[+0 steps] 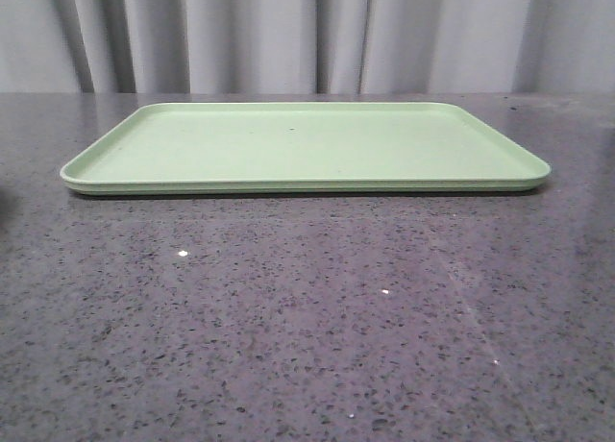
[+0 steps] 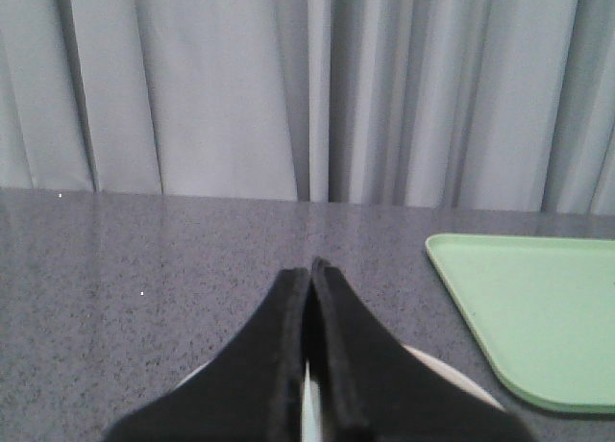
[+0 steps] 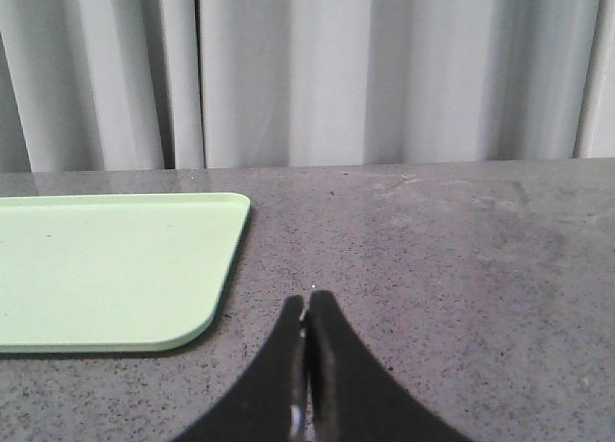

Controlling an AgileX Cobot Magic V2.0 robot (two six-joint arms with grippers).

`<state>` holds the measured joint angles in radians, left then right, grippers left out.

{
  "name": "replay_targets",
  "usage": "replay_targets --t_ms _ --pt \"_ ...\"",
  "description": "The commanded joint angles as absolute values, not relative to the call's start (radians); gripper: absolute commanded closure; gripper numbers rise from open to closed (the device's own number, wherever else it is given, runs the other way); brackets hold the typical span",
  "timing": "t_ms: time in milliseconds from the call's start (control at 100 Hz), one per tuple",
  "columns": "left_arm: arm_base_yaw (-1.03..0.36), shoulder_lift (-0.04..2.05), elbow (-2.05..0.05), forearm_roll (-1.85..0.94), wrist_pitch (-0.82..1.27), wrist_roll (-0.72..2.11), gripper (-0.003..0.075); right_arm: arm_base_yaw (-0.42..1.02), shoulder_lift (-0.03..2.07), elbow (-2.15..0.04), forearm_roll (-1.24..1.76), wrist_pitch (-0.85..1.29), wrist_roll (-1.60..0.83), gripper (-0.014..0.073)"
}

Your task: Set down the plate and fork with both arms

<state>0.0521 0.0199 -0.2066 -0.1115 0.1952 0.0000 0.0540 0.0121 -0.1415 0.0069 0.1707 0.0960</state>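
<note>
In the left wrist view my left gripper (image 2: 311, 267) is shut, its black fingers pressed together at the tips. It hangs over the pale cream plate (image 2: 447, 373), whose rim shows on both sides of the fingers near the table's left part. My right gripper (image 3: 306, 300) is shut over bare table to the right of the tray. A small pale bluish sliver shows low in the gap between its fingers; I cannot tell what it is. The yellow fork is out of view. Neither gripper shows in the front view.
A flat light green tray (image 1: 307, 144) lies on the dark speckled table (image 1: 288, 317), toward the back. Its corners show in the left wrist view (image 2: 538, 307) and the right wrist view (image 3: 106, 269). Grey curtains hang behind the table.
</note>
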Motion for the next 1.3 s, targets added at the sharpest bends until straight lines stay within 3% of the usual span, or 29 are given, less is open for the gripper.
replay_targets --t_ms 0,360,660,890,1010,1160,1230,1290 --pt "0.052 0.089 -0.321 -0.112 0.187 0.000 0.0741 0.056 0.076 -0.253 0.000 0.176 0.086 0.0661" --pt "0.052 0.420 -0.647 -0.113 0.409 0.000 0.0741 0.056 0.362 -0.558 0.000 0.441 0.086 0.0661" --pt "0.052 0.580 -0.715 -0.113 0.427 0.000 0.0741 0.056 0.586 -0.714 0.000 0.595 0.086 0.0661" --pt "0.052 0.596 -0.715 -0.115 0.448 0.000 0.0709 0.056 0.630 -0.734 0.000 0.605 0.086 0.0645" --pt "0.052 0.596 -0.715 -0.115 0.448 0.000 0.0551 0.056 0.630 -0.734 0.000 0.606 0.086 0.0529" --pt "0.052 0.596 -0.715 -0.115 0.448 0.000 0.0325 0.056 0.630 -0.734 0.000 0.606 0.086 0.0244" --pt "0.052 0.596 -0.715 -0.115 0.448 0.000 0.0281 0.056 0.630 -0.734 0.000 0.608 0.086 0.0124" --pt "0.052 0.596 -0.715 -0.115 0.448 0.000 0.0279 0.056 0.630 -0.734 0.000 0.602 0.086 0.0074"
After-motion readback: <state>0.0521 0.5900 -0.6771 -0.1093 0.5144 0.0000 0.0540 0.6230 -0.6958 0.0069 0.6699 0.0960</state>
